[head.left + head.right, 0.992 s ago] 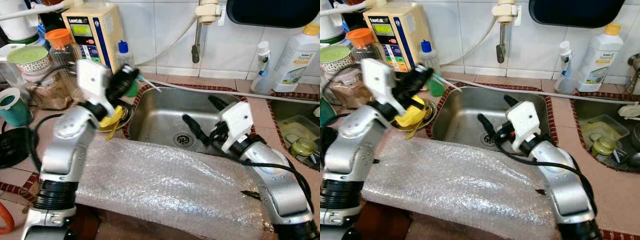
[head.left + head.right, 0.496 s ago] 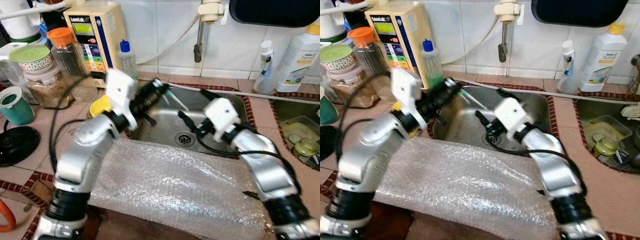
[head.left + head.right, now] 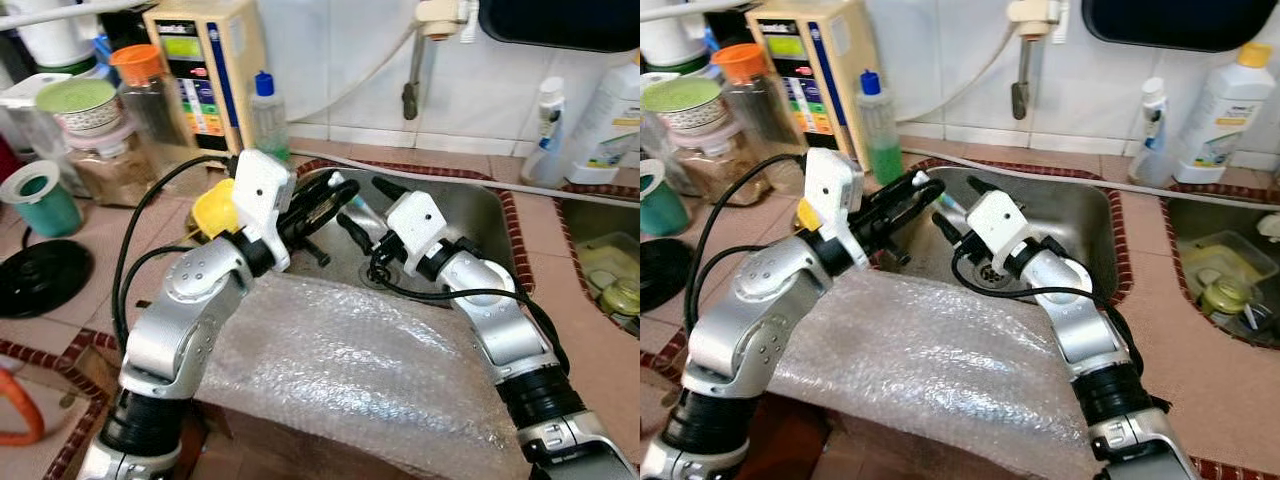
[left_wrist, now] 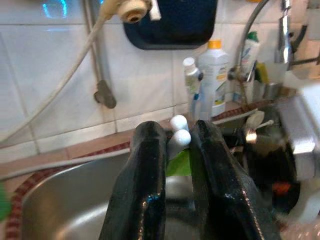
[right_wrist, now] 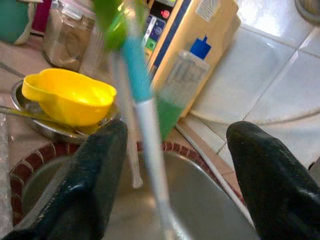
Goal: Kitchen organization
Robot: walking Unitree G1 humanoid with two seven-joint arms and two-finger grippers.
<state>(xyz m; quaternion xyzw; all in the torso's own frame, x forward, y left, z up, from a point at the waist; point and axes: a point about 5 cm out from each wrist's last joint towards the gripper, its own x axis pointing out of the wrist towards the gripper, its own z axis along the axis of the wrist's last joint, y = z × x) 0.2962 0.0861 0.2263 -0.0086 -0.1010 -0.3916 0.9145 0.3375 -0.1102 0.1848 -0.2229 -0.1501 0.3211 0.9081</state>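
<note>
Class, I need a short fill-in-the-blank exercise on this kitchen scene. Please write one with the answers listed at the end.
1. The left gripper is shut on a pair of white-handled ____.
2. The right gripper has its fingers ____.
3. Both grippers are above the steel ____.
4. The scoop in the small metal dish is ____ in colour.

Missing words: utensils; open; sink; yellow

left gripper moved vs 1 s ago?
Yes. The left gripper, shut on toothbrushes, swung from over the yellow cup rightward across the sink rim, toward the right gripper.
</note>
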